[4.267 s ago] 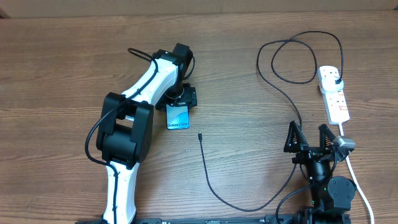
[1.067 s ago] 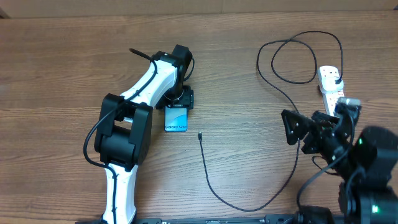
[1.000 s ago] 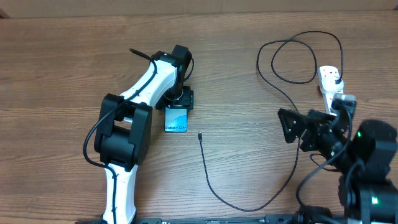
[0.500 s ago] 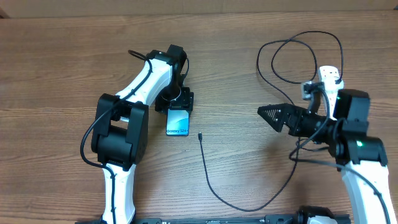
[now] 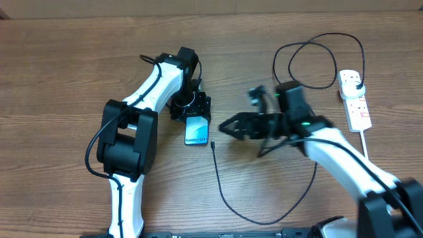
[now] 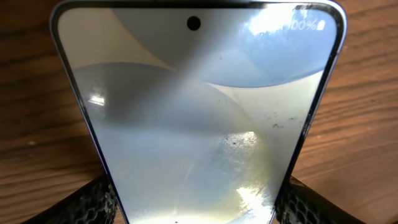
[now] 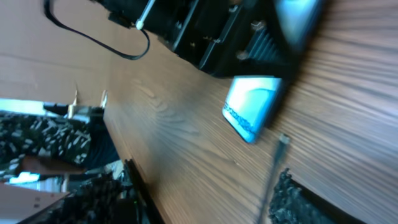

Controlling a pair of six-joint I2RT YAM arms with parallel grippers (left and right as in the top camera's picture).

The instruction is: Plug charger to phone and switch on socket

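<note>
The phone (image 5: 197,131) lies with its lit blue screen up just left of the table's middle. My left gripper (image 5: 195,116) is shut on its far end. In the left wrist view the phone (image 6: 199,112) fills the frame, with a meshed finger (image 6: 93,205) against each side. The charger's small connector tip (image 5: 213,144) lies just right of the phone's near corner; its thin black cable loops round to the plug (image 5: 357,83) in the white socket (image 5: 360,114). My right gripper (image 5: 225,125) hovers open just right of the phone, above the tip (image 7: 283,142), holding nothing.
The black cable (image 5: 251,217) sweeps in a wide loop across the near middle and coils again at the back right (image 5: 310,63). The socket's thick white cord (image 5: 365,140) runs toward the near right edge. My right arm (image 5: 330,142) stretches over the cable.
My right arm has swung left from beside the socket to just right of the phone, its jaws narrowing slightly. My left gripper has shifted the phone a little to the right.
</note>
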